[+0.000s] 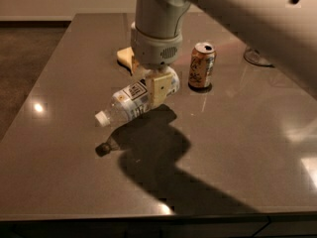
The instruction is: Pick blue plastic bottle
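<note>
The blue plastic bottle (125,103) is clear with a white cap and a pale patterned label bearing a dark square logo. It hangs tilted above the grey table (54,177), cap pointing down-left, with its shadow on the surface below. My gripper (154,86) comes down from above and is shut on the bottle's thick end. One tan finger (159,91) shows in front of the bottle; the other is hidden behind it.
A gold-orange drink can (201,65) stands upright just right of the gripper. A pale yellow object (124,56) lies behind the gripper. A round glass-like base (257,57) sits at the far right. My arm crosses the top right.
</note>
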